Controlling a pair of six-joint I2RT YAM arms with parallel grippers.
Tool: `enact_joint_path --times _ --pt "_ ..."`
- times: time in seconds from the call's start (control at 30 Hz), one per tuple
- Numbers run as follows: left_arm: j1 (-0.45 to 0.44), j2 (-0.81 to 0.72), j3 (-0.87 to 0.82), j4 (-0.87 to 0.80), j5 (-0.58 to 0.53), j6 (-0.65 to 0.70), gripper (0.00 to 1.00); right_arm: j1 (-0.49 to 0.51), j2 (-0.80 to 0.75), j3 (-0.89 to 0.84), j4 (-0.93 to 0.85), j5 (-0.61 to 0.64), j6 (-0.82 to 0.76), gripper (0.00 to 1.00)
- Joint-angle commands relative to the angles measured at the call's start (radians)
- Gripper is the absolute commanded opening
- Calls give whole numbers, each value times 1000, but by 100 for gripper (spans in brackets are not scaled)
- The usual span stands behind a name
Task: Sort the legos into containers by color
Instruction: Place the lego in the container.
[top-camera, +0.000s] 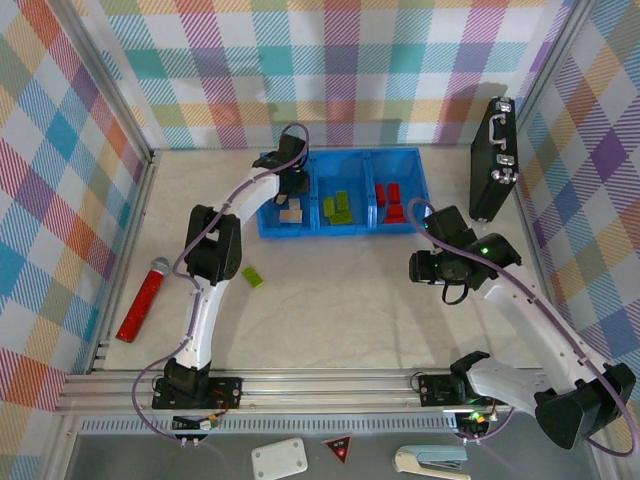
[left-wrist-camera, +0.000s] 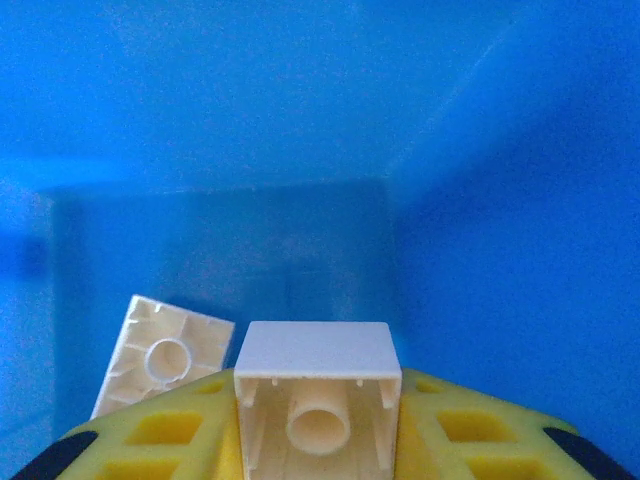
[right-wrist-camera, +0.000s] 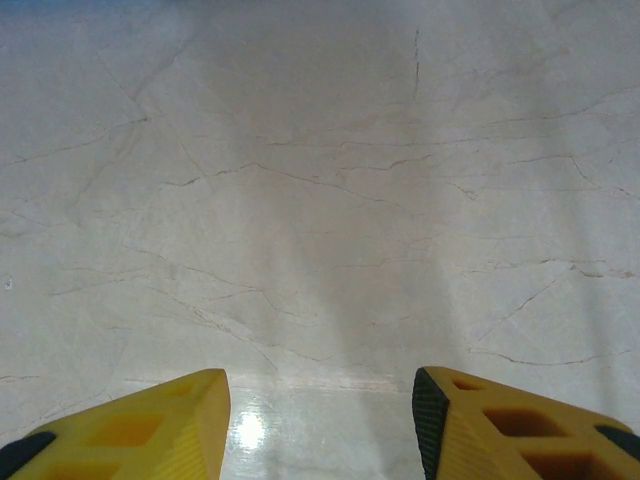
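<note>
top view, left to right. red stick (top-camera: 144, 300) lies on the tabletop (top-camera: 330, 320) at about 9 o'clock, tilted, grey tip toward 1 o'clock. loose green brick (top-camera: 251, 276) sits on the bare tabletop just beside the left arm's elbow, well apart from the blue tray (top-camera: 345, 232).

blue tray at 12 o'clock, three compartments in a row. left hand (top-camera: 292, 182) is down in the left compartment. left wrist view: its yellow fingers (left-wrist-camera: 160, 430) press against both sides of a tan brick (left-wrist-camera: 318, 350), hollow underside facing the camera, blue walls all round. second tan brick (left-wrist-camera: 160, 360) lies at 10 o'clock from the held one, underside up, tilted, on the compartment floor.

middle compartment: green bricks (top-camera: 338, 207). right compartment: red bricks (top-camera: 389, 200).

right hand (right-wrist-camera: 320, 410) hovers over bare tabletop at about 3 o'clock, fingers spread apart, nothing between them.

black case (top-camera: 492, 160) stands on edge at 2 o'clock.
</note>
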Motion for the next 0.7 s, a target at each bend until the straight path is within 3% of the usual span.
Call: enact_joint_path --times 0.0,0.67 --pt "17 32 54 13 40 16 38 0 -1 17 -2 -14 26 53" --pt "21 23 66 -10 56 13 46 0 -25 17 -16 -12 25 53"
